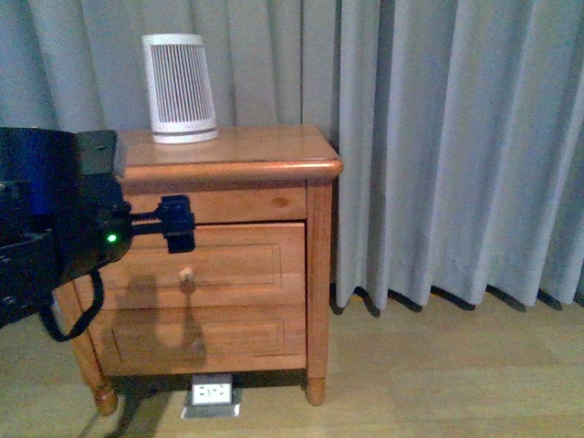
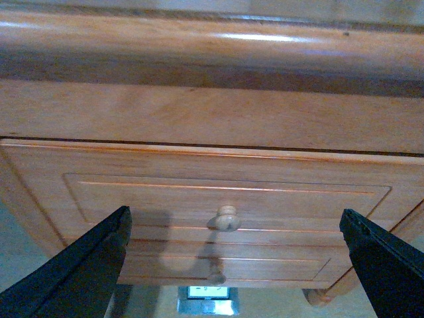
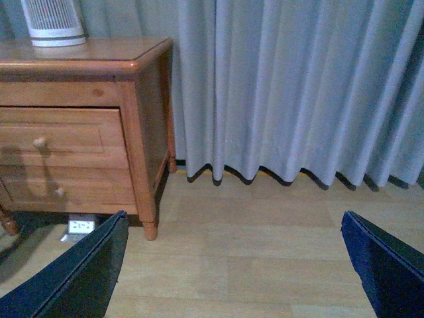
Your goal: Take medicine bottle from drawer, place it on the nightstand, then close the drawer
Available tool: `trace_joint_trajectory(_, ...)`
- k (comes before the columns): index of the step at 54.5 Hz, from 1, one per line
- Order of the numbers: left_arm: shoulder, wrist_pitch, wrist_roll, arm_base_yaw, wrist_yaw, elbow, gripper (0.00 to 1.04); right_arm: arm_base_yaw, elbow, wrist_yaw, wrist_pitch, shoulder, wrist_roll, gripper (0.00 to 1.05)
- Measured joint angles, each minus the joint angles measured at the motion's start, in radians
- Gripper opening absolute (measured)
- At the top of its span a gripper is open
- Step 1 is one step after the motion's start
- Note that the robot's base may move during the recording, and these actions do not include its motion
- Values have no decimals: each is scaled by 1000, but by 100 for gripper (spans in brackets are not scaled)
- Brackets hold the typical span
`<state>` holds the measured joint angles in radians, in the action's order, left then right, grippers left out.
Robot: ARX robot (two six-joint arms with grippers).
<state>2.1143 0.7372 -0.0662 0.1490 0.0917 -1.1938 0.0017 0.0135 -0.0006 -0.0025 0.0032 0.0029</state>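
Note:
The nightstand (image 1: 255, 146) stands at the left, with its upper drawer (image 1: 237, 265) and round knob (image 1: 187, 276) facing me. No gap shows around the drawer front. The medicine bottle is hidden from every view. My left gripper (image 1: 178, 224) hovers open just in front of the drawer, a little above the knob. In the left wrist view the knob (image 2: 224, 218) sits between the spread fingers of that gripper (image 2: 233, 215), apart from both. My right gripper (image 3: 233, 215) is open over bare floor, right of the nightstand (image 3: 99, 53), holding nothing.
A tall white ribbed device (image 1: 180, 87) stands on the nightstand top at the back left. The lower drawer (image 1: 210, 338) sits beneath the upper one. Grey curtains (image 1: 456, 146) hang behind and to the right. A floor outlet box (image 1: 212, 394) lies under the cabinet.

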Motion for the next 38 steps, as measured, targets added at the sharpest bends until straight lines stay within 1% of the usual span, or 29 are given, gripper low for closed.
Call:
trace_joint_trajectory(5,111,-10,18,13,-2,-104,98,0,0,0,0,0,0,98)
trace_joint_trajectory(15,284,-38,13,21,6,-247,98,0,0,0,0,0,0,98)
trace_joint_trajectory(28,397,-60,-44,23,13,-363,98,0,0,0,0,0,0,98)
trace_joint_trajectory(38,452,-69,-47,28,14,-426,98,0,0,0,0,0,0,98)
